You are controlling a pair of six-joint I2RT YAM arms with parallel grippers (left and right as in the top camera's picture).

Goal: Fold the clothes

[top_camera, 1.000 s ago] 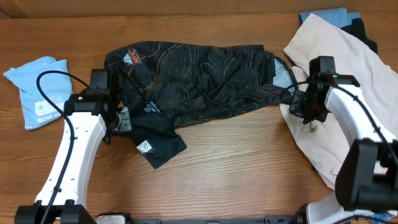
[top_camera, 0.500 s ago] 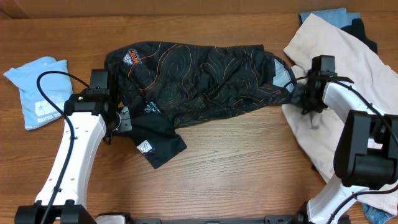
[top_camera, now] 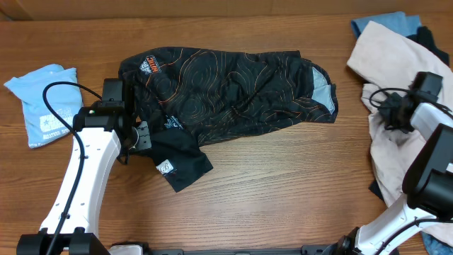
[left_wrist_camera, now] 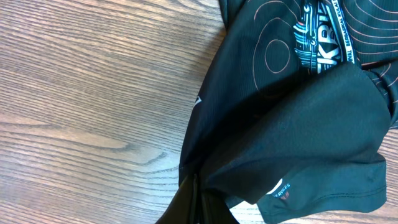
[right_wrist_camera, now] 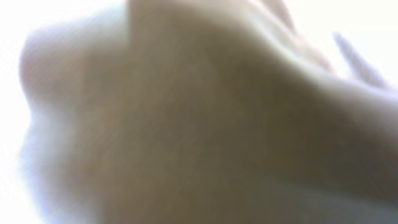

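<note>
A black shirt [top_camera: 226, 85] with orange contour lines lies crumpled across the middle of the wooden table. My left gripper [top_camera: 136, 134] is shut on its lower left edge; in the left wrist view the closed fingers [left_wrist_camera: 196, 199] pinch the black fabric [left_wrist_camera: 298, 124]. A beige garment [top_camera: 386, 53] lies at the right edge. My right gripper [top_camera: 391, 113] is on it and is opening slightly. The right wrist view shows only blurred beige cloth [right_wrist_camera: 199, 124], which hides the fingers.
A folded light blue shirt [top_camera: 44, 99] lies at the far left. A blue cloth [top_camera: 396, 20] and a dark garment [top_camera: 428, 39] are piled under the beige one at the back right. Bare wood runs along the front.
My right gripper has moved right, dragging the beige garment away from the black shirt's right end. The left arm and the black shirt have not moved.
</note>
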